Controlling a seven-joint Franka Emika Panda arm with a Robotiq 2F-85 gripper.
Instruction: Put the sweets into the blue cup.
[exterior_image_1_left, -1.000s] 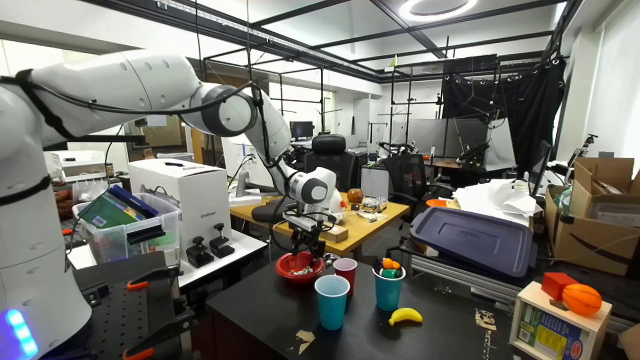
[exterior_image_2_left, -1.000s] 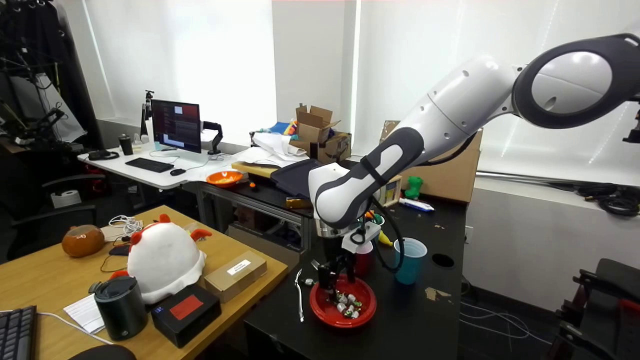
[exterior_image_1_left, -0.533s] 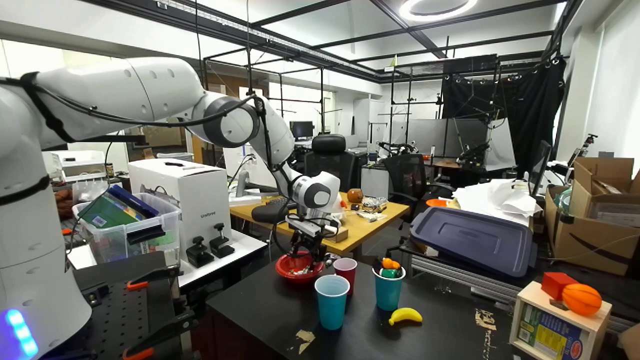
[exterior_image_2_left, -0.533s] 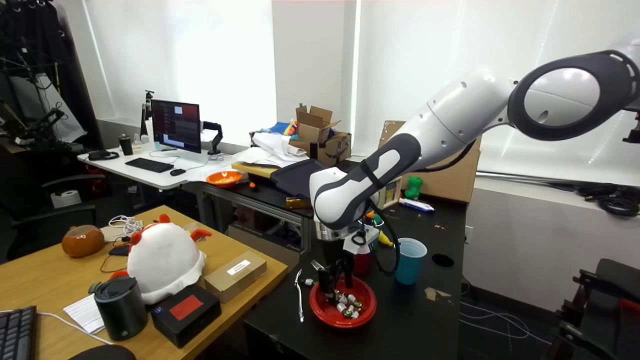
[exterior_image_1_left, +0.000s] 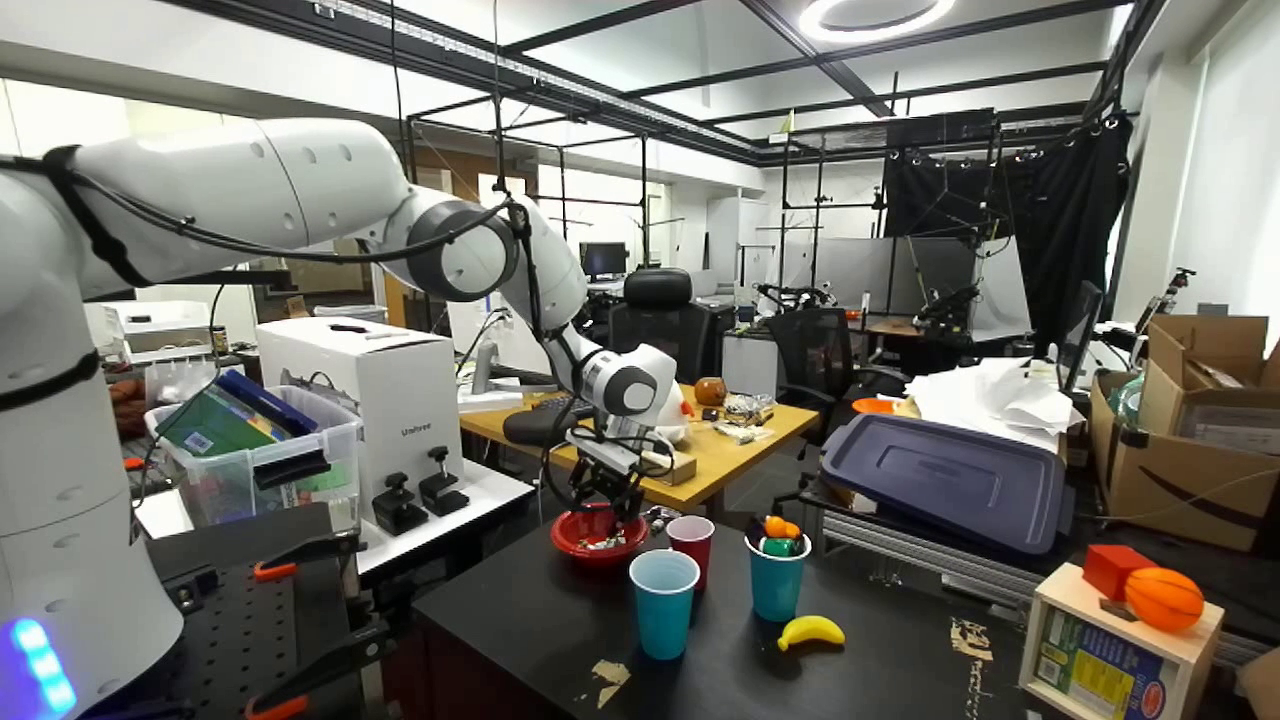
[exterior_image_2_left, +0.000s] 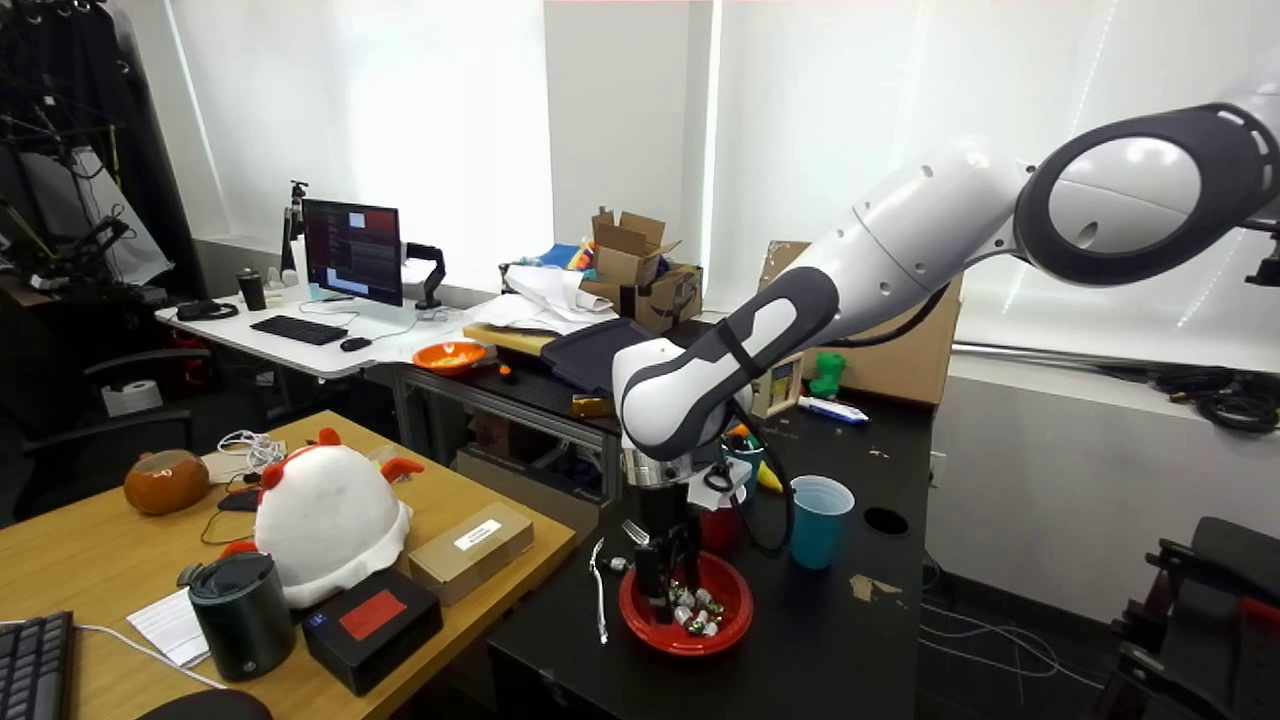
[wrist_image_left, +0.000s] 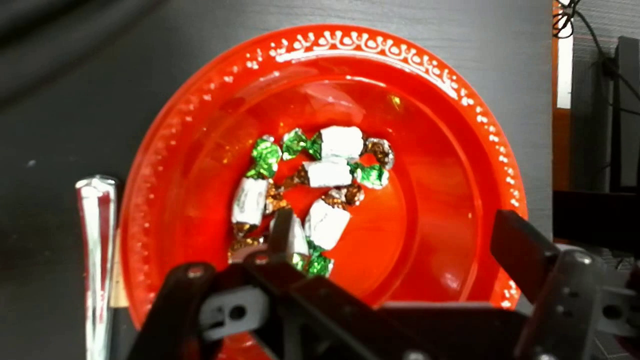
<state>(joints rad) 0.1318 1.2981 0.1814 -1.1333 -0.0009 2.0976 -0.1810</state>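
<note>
Several sweets (wrist_image_left: 327, 172) in white, green and brown foil lie in a red bowl (wrist_image_left: 345, 42), bunched in its left and middle part in the wrist view. My gripper (wrist_image_left: 395, 232) is over the bowl, its fingers wide apart and nothing held. One fingertip (wrist_image_left: 281, 232) overlaps the lower sweets; whether it touches them I cannot tell. The other stands over the bowl's right side. Both exterior views show the gripper (exterior_image_2_left: 672, 590) low at the bowl. A blue cup (exterior_image_1_left: 664, 610) stands upright nearby; another blue cup (exterior_image_1_left: 777, 585) behind it holds orange and green toys.
A red cup (exterior_image_1_left: 695, 545) stands between the bowl and the blue cups. A yellow banana (exterior_image_1_left: 811, 631) lies by the filled cup. Silver cutlery (wrist_image_left: 97, 260) lies beside the bowl. A wooden box (exterior_image_1_left: 1120, 640) with an orange ball stands further off on the black table.
The arm has come down a little and the wrist has tilted, with the gripper shifting slightly over the bowl. Its jaws stay wide. The sweets and cups have not visibly moved.
</note>
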